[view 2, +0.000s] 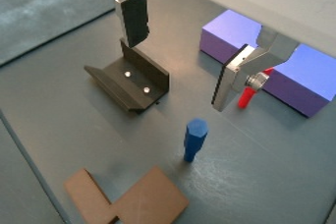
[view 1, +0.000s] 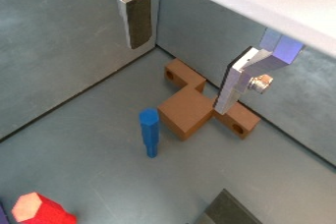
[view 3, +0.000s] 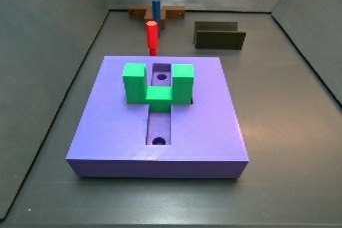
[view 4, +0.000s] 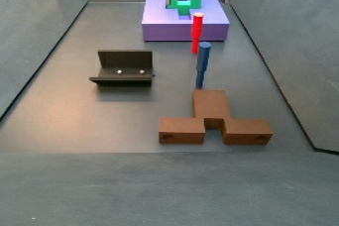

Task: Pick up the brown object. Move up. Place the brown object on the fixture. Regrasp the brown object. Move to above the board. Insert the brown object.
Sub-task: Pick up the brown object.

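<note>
Both fingers hang open above brown object.

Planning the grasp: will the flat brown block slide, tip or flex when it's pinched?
The flat brown T-shaped block looks solid, so probably stiff. It lies flat on the floor, so unlikely to tip or roll; a nudge would likely slide it. The open end effector hovers above it.

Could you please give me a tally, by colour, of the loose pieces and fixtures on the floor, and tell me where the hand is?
Purple slotted board: 1
Green U-shaped block: 1
Red upright peg: 1
Blue upright peg: 1
Brown T-shaped flat object: 1
Dark L-shaped bracket fixture: 1
Total: 6
The hand hangs open above the floor, holding nothing.
</note>
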